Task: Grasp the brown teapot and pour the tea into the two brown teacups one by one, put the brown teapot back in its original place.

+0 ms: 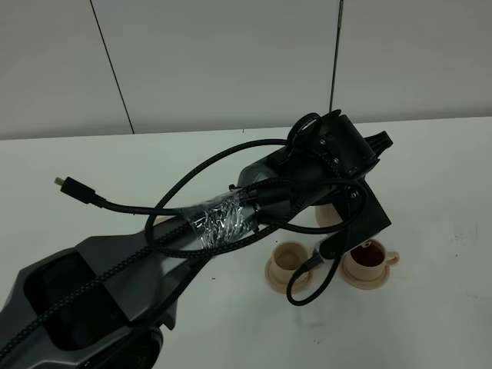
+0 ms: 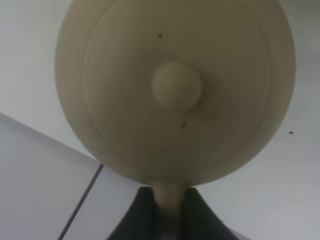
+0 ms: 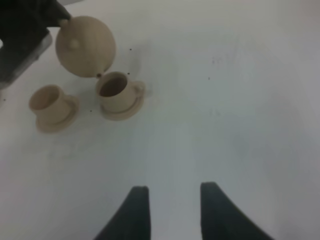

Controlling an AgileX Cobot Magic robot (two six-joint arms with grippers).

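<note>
left gripper (image 2: 169, 202) tight on tilted brown teapot (image 2: 175, 90) over tea-filled teacup (image 3: 116, 91)

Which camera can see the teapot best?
The right wrist view: the whole brown teapot shows, tipped over a teacup. The left wrist view shows only its lid, up close. In the high view the arm mostly hides it.

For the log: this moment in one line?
left gripper: shut on brown teapot | tipped over filled teacup | other teacup: looks empty | right gripper: open
</note>
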